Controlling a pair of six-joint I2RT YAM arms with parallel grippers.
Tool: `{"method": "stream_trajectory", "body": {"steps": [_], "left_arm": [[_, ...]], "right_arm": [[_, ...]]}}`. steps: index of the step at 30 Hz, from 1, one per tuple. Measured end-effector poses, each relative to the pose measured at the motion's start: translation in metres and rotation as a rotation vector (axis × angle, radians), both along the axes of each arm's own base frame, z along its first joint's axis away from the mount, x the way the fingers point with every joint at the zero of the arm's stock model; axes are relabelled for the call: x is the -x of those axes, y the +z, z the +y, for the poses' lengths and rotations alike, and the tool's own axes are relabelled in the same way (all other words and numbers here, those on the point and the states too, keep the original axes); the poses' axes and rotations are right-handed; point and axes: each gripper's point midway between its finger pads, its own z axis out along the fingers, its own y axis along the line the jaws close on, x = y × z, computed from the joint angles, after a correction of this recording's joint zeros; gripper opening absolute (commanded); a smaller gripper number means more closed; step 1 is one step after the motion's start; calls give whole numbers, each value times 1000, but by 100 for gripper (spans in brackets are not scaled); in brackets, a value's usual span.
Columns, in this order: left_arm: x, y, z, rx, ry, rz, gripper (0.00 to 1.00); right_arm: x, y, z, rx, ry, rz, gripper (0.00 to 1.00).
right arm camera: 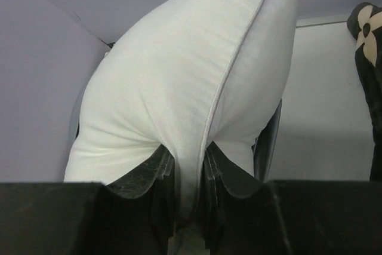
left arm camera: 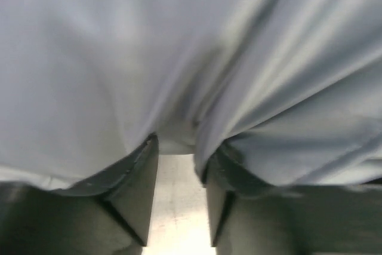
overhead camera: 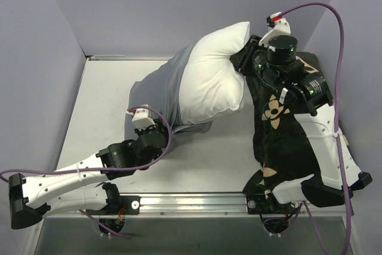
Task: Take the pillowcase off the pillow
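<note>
Plump white rectangular pillow (overhead camera: 212,76) is held up over mid-table, its left end sheathed in the bunched grey fabric pillowcase (overhead camera: 156,91). The right gripper (right arm camera: 186,156) is clenched on the pillow's piped edge; should that hold slip, pillow would likely follow case. The left gripper (left arm camera: 176,147) stands part-way apart beneath draped cloth; whether it pinches a fold cannot be told.

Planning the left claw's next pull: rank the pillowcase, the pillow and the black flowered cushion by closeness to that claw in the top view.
1. pillowcase, right at the left claw, left of centre.
2. pillow, centre back.
3. black flowered cushion, far right.
</note>
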Motion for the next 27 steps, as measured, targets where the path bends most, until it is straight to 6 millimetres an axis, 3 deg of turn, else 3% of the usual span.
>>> {"method": "stream_trajectory", "body": {"steps": [1,3,6,11,14,17,20,24,27], "left_arm": [[0,-3,6,-9,19,9,60],[-2,-1,15,-35,40,3,68],[-7,33,18,-59,24,-71,74],[-21,154,18,49,20,-288,78],[-40,227,26,105,51,-404,80],[-68,271,28,116,58,-477,81],[-98,277,21,75,21,-494,82],[-140,245,-7,6,-111,-446,82],[-166,228,-21,-8,-161,-415,74]], "right_arm": [[-1,1,-2,-8,1,0,0],[-2,2,-4,-29,17,6,0],[-1,8,1,-70,70,4,0],[6,20,20,-124,194,-21,0],[11,25,32,-149,270,-38,0],[15,28,41,-167,331,-50,0],[21,32,49,-181,388,-61,0],[29,37,59,-200,464,-74,0],[28,35,59,-200,470,-69,0]]}}
